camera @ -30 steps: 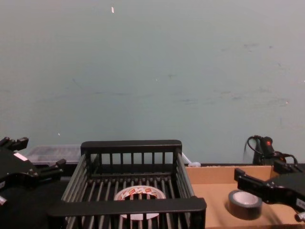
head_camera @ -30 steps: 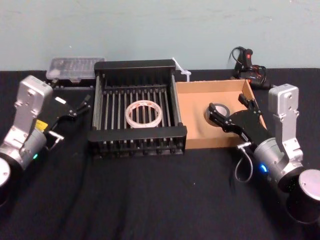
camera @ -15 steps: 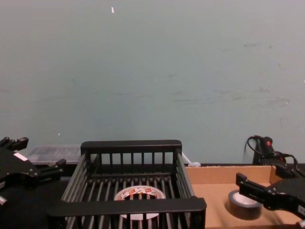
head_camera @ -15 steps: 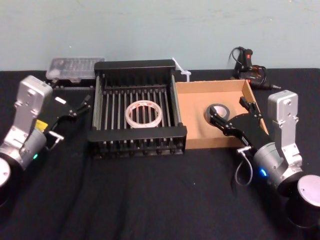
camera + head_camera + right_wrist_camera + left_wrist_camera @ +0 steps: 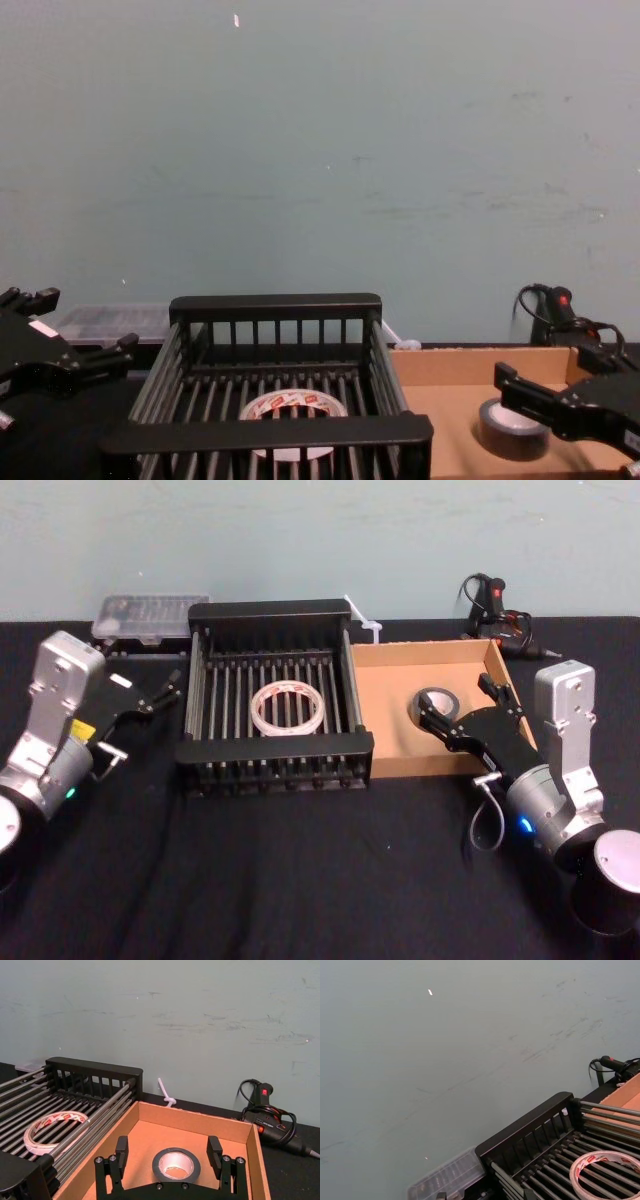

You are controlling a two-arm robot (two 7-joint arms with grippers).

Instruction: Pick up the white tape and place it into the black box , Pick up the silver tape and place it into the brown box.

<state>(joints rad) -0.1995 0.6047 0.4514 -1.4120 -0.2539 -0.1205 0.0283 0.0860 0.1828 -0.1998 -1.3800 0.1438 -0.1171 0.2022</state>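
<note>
— Head view: where's the silver tape (image 5: 437,702)?
— Flat on brown box (image 5: 400,685) floor, just ahead of right claw (image 5: 456,704), fingers spread, empty. Dull grey, thick, pale core.
— And white tape (image 5: 288,706)?
— Inside black box (image 5: 270,611), red-marked core; left claw (image 5: 166,688) beside it, spread.

Illumination was even, soft and moderately dim, with a cool cast on the wall (image 5: 320,150). The black desk (image 5: 300,880) absorbed light and showed no distinct shadows. No glare appeared. All views were slightly soft and grainy.
</note>
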